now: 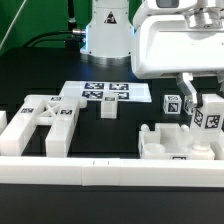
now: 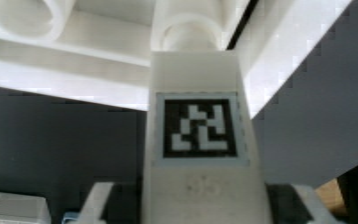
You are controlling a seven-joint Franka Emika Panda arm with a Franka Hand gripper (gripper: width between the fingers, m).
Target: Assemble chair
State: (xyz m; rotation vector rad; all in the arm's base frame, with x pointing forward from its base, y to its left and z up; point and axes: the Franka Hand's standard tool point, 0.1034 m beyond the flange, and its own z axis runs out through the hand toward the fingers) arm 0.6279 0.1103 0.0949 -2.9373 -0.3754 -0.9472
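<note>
Franka's looks: basically all white plastic

The arm base behind the marker board is a rounded, glossy white column with a faint bluish glow low down on it. Off to the exterior view's right of the marker board there's the wrist housing, a big boxy white shell with soft rounded corners. Under that shell the claw has light grey fingers; screws and cables are too blurry to call, tbh.

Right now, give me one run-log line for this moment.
gripper shut on post | post upright over seat slab | cross-braced frame lying apart, exterior view's left
</note>
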